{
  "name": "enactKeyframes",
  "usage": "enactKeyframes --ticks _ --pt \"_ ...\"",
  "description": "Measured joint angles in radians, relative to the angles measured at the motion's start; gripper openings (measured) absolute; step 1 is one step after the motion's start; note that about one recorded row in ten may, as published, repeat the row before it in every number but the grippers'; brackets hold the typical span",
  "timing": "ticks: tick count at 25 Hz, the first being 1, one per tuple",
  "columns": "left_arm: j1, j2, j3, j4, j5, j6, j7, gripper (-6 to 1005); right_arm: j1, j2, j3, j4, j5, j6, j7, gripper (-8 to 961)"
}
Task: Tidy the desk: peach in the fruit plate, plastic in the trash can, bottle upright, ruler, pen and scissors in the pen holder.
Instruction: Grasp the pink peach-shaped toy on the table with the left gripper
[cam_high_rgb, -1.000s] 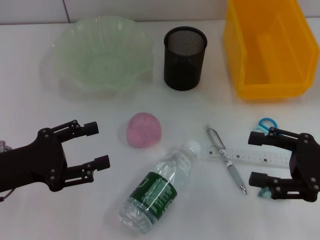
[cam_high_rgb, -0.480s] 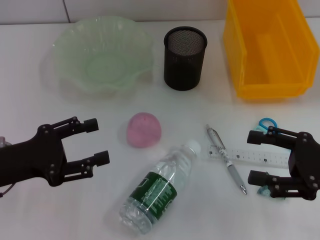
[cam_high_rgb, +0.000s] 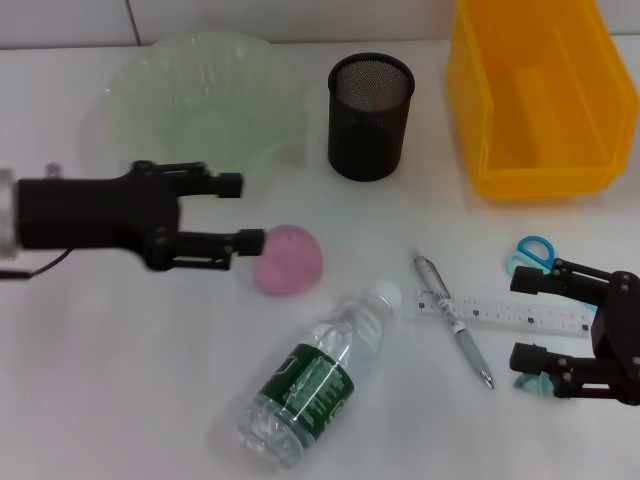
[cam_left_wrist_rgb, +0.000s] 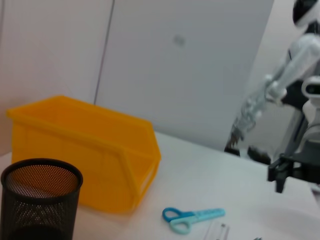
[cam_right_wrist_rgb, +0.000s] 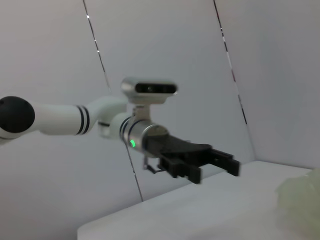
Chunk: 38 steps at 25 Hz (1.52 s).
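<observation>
The pink peach (cam_high_rgb: 288, 259) lies mid-table. My left gripper (cam_high_rgb: 250, 212) is open just left of it, its lower fingertip (cam_high_rgb: 254, 239) at the peach's edge. Beyond the gripper stands the green fruit plate (cam_high_rgb: 205, 110). A clear bottle (cam_high_rgb: 318, 378) with a green label lies on its side. The pen (cam_high_rgb: 455, 322) and ruler (cam_high_rgb: 505, 312) lie right of it. My right gripper (cam_high_rgb: 515, 320) is open over the ruler's right end, partly covering the blue scissors (cam_high_rgb: 531, 252). At the back stand the black mesh pen holder (cam_high_rgb: 370, 115) and the yellow trash can (cam_high_rgb: 535, 95). The plastic is partly hidden under the right gripper's lower finger.
The left wrist view takes in the yellow trash can (cam_left_wrist_rgb: 85, 150), pen holder (cam_left_wrist_rgb: 40, 200), scissors (cam_left_wrist_rgb: 192, 217) and, farther off, the right gripper (cam_left_wrist_rgb: 282, 172). In the right wrist view the left gripper (cam_right_wrist_rgb: 200, 160) shows in front of a wall, with the plate's edge (cam_right_wrist_rgb: 300, 200).
My left gripper has swung forward and right, from the near left of the table to the peach's side. The right gripper has drifted slightly right.
</observation>
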Motion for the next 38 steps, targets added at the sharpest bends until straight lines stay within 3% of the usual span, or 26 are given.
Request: enactKeyframes --ticks 5,10,11,13,16,30,38 --pt "-0.171 -0.005 0.17 -0.001 0.144 -0.188 -0.142 802 -0.016 -0.001 0.001 0.004 0.0 0.011 0.002 838" --pt "-0.226 -0.008 0.292 -0.005 0.188 -0.287 -0.201 801 -0.036 -0.003 0.001 0.004 0.0 0.025 0.003 838" --pt "-0.243 -0.009 0.404 -0.008 0.194 -0.364 -0.243 801 -0.036 -0.003 0.001 0.004 0.0 0.025 0.003 838" --pt "-0.247 -0.01 0.518 -0.007 0.202 -0.445 -0.279 801 -0.043 -0.003 0.001 0.005 0.0 0.028 0.003 838" --pt "-0.248 -0.013 0.584 -0.006 0.216 -0.498 -0.298 802 -0.052 -0.004 0.001 0.005 0.0 0.03 0.003 839" --pt "-0.203 -0.006 0.613 -0.01 0.312 -0.551 -0.335 801 -0.054 0.0 0.001 0.006 0.0 0.03 0.003 839" --pt "-0.198 -0.006 0.62 -0.009 0.307 -0.572 -0.326 602 -0.051 0.001 0.0 0.006 0.0 0.027 0.003 838"
